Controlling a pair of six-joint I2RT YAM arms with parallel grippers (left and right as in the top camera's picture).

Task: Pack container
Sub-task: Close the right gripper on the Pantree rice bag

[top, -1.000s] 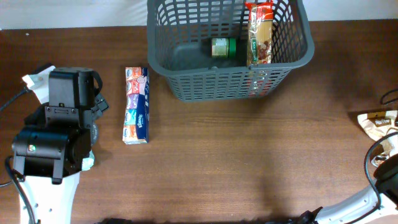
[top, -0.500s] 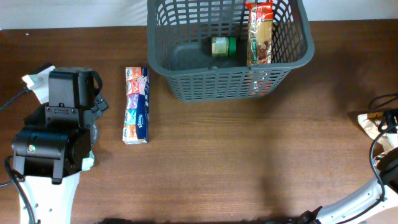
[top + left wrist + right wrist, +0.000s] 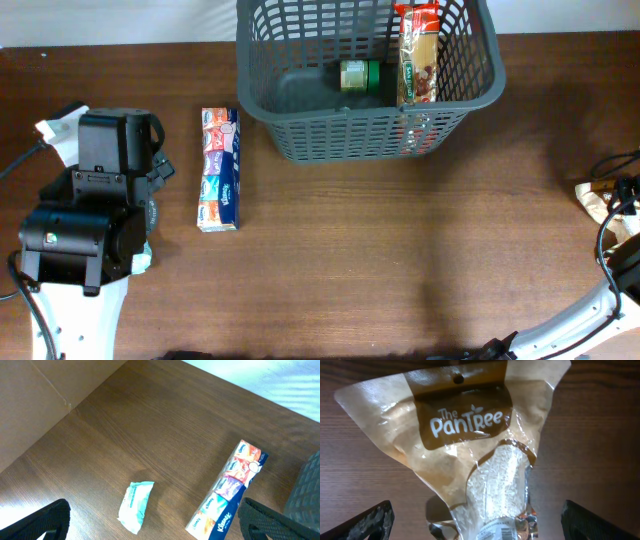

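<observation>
Overhead, I see the basket (image 3: pixel 350 135) at the back of the counter (image 3: pixel 400 250) holding a jar (image 3: pixel 358 76) and pasta pack (image 3: pixel 417 60), tissues (image 3: pixel 220 168) and rice bag (image 3: pixel 470 435) not packed yet, my left claw (image 3: pixel 155 522) and right claw (image 3: pixel 482 520) both apart.

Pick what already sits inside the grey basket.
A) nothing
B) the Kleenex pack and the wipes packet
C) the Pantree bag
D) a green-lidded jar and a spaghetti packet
D: the overhead view shows the green-lidded jar and the spaghetti packet inside the basket, while the Kleenex pack lies outside it.
</observation>
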